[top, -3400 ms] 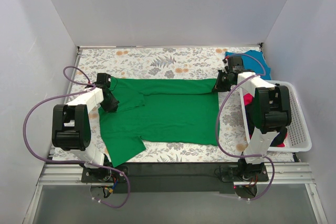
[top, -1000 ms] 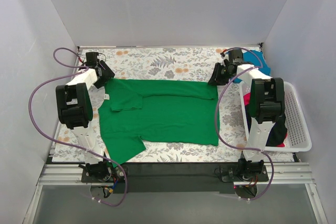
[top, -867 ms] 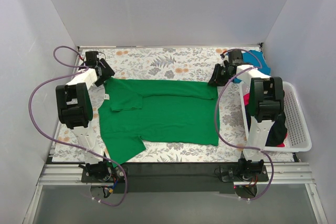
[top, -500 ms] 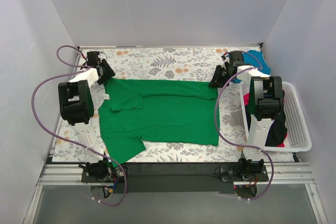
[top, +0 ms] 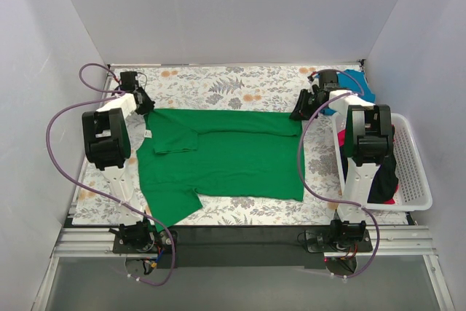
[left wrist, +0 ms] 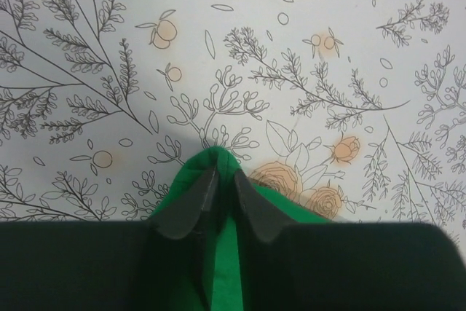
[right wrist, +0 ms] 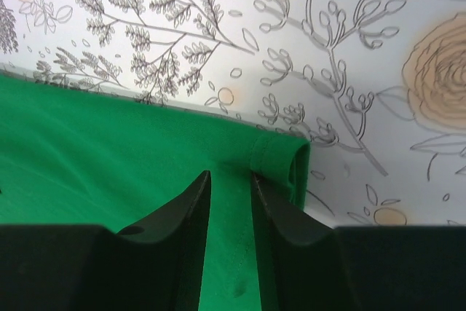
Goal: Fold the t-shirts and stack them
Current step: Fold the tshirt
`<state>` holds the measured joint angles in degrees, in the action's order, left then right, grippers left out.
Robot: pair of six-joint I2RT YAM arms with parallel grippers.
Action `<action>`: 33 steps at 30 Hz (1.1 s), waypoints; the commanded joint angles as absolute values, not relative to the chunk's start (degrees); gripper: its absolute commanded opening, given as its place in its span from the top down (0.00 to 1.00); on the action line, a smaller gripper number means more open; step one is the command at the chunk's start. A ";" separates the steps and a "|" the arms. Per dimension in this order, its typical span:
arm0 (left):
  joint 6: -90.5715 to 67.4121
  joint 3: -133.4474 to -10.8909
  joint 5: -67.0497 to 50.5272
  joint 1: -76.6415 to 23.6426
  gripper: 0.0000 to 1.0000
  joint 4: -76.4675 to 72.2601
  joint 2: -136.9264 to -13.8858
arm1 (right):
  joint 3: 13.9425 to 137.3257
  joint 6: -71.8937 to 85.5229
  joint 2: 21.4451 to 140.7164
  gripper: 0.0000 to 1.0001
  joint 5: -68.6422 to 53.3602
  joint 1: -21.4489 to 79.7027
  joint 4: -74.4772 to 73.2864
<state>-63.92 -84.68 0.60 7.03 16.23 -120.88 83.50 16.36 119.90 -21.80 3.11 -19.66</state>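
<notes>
A bright green t-shirt (top: 226,154) lies spread across the flowered tablecloth, its far edge folded over, one sleeve pointing to the near left. My left gripper (top: 148,107) sits at the shirt's far left corner. In the left wrist view it (left wrist: 224,174) is shut on a raised fold of green fabric (left wrist: 217,155). My right gripper (top: 297,113) is at the far right corner. In the right wrist view its jaws (right wrist: 230,175) stand a little apart over flat green cloth (right wrist: 109,151) just inside the hemmed corner (right wrist: 295,162). A teal-blue t-shirt (top: 357,84) lies at the far right.
A white slotted basket (top: 411,180) stands at the right edge behind the right arm, with red-pink cloth (top: 390,198) showing in it. White walls close in the table on three sides. Purple cables loop from both arms.
My left gripper has closed on the shirt's far left corner and lifted a small fold. The right gripper has stayed at the far right corner with its jaws slightly opened.
</notes>
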 commanded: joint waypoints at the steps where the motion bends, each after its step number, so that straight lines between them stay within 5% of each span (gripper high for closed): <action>1: -63.19 -87.01 1.49 8.52 0.90 14.77 -121.46 | 87.09 15.82 122.60 0.65 -19.25 1.76 -18.90; 12: -63.11 -89.29 -2.02 10.02 0.85 11.78 -125.33 | 98.87 16.79 130.60 0.64 -20.04 0.79 -18.98; 23: -63.89 -94.22 -2.81 10.02 0.24 10.81 -119.30 | 102.93 15.20 124.56 0.51 -22.50 0.79 -18.98; 33: -74.17 -82.54 -1.32 7.48 0.21 15.91 -103.20 | 86.23 19.86 113.21 0.52 -19.43 1.05 -18.02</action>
<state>-70.32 -85.69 -2.20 9.17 13.47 -109.10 90.13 17.56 116.25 -20.99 1.08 -19.03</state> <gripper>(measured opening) 0.790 0.482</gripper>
